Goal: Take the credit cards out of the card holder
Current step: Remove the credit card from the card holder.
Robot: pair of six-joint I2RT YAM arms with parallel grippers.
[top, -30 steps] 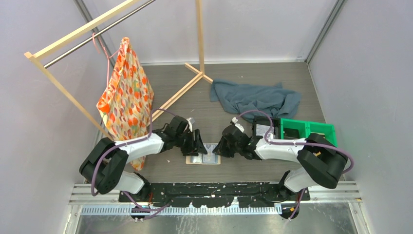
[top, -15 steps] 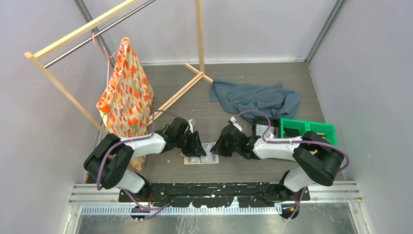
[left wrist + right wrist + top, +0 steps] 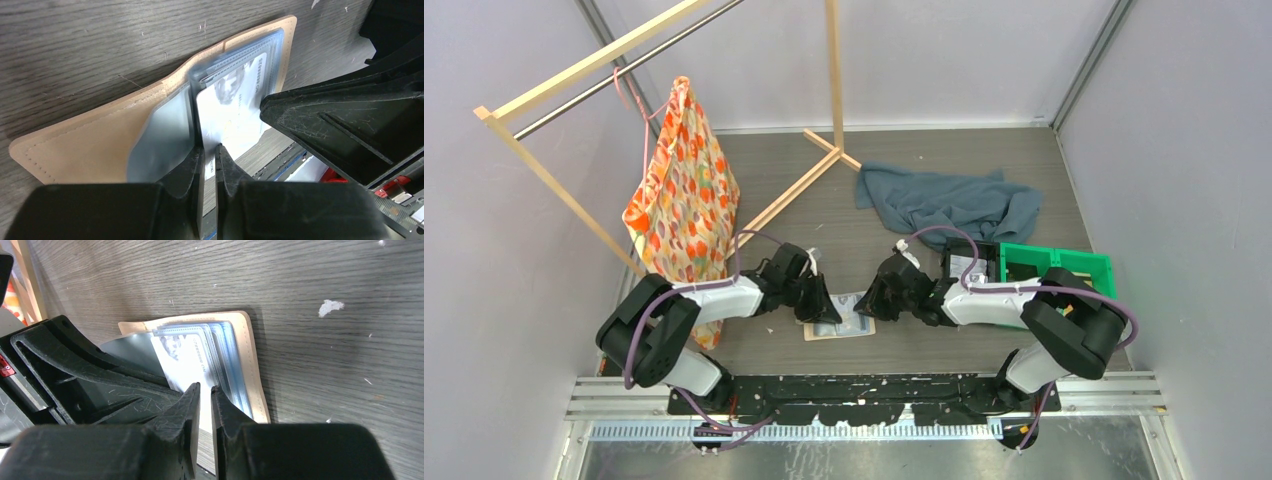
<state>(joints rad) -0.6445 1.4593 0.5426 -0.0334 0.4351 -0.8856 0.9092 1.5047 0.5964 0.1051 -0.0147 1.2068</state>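
The tan card holder (image 3: pixel 839 320) lies open on the dark wood table between both arms, its blue-grey pockets (image 3: pixel 165 135) facing up. One glossy credit card (image 3: pixel 227 112) with pale print sticks out of a pocket. My left gripper (image 3: pixel 210 150) is shut on that card's near edge. From the opposite side, my right gripper (image 3: pixel 206 390) has its jaws nearly together at the holder's pocket leaves (image 3: pixel 227 355), beside the same card (image 3: pixel 187 360). In the top view the left gripper (image 3: pixel 822 300) and right gripper (image 3: pixel 872 298) meet over the holder. Other cards are hidden.
A black tray (image 3: pixel 969 262) and a green bin (image 3: pixel 1056 265) stand behind the right arm. A grey-blue cloth (image 3: pixel 949 200) lies behind them. A wooden rack (image 3: pixel 834 80) with an orange patterned bag (image 3: pixel 682 190) stands at the back left.
My left gripper's jaws have closed onto the card's edge. The holder has turned slightly. The right gripper has kept its grip and place.
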